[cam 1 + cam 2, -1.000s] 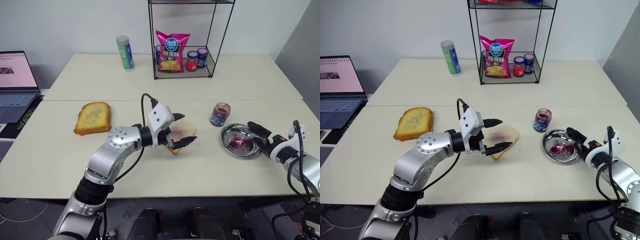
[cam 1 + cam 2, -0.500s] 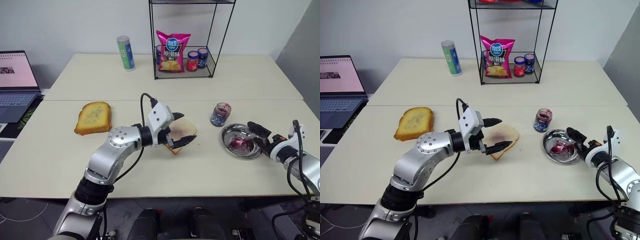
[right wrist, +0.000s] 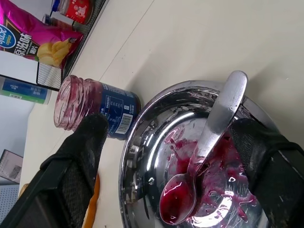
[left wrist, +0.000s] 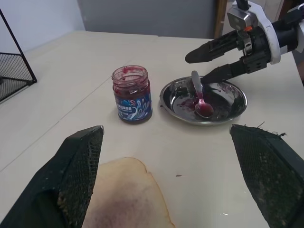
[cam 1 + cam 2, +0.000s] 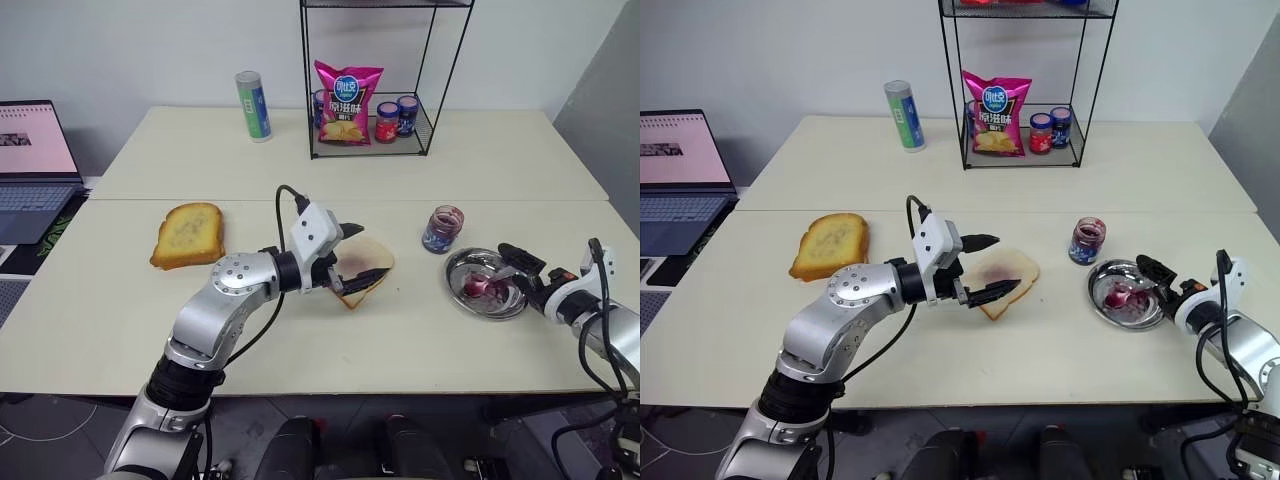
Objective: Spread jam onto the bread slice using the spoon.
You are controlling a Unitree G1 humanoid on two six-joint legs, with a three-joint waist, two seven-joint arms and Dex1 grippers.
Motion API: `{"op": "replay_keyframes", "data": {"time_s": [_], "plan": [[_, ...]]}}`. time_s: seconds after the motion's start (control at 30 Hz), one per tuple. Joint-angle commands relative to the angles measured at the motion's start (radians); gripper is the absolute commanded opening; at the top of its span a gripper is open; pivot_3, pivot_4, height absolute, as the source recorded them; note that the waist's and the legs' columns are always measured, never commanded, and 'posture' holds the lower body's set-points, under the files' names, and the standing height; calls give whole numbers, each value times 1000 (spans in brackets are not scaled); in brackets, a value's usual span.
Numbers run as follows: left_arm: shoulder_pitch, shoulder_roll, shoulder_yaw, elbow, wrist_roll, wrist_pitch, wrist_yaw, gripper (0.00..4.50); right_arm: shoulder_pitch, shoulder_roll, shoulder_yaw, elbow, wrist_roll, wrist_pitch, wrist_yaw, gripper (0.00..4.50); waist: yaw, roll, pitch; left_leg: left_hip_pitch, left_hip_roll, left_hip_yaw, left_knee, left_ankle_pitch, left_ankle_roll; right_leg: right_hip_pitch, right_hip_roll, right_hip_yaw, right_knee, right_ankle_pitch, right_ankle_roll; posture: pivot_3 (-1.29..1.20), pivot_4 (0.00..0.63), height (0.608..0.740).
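There are two bread slices: one pale slice [image 5: 362,268] and one toast [image 5: 187,234]. One spoon [image 4: 199,96] lies in one steel dish [image 4: 234,109]. One open jam jar [image 5: 441,229] stands on the table, and three lidded jars, one with a red label, sit on the one wire rack [image 5: 441,75]. There is one chip bag [image 5: 346,101], one can [image 5: 253,104] and one laptop [image 5: 30,165].

Two cream tables [image 5: 500,160] pushed together, black wire shelf [image 5: 385,80] at the far table's back, plain white wall [image 5: 150,45] behind the shelf, open laptop [image 5: 35,165] far left of it.
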Motion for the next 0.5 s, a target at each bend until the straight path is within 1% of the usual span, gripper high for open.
{"op": "replay_keyframes", "data": {"time_s": [0.03,0.5], "plan": [[-6,-6,12,-43,-8,-21,5,4431,0,-26,-24,-19,18,-2,-3,4500,0,0,0,0,0,0,0,0,0,0,0,0,0,0,0,0,150,740],[-8,-4,17,-43,-5,-19,8,4431,-41,-2,-2,14,9,-12,-18,4500,-1,0,0,0,0,0,0,0,0,0,0,0,0,0,0,0,150,740]]}}
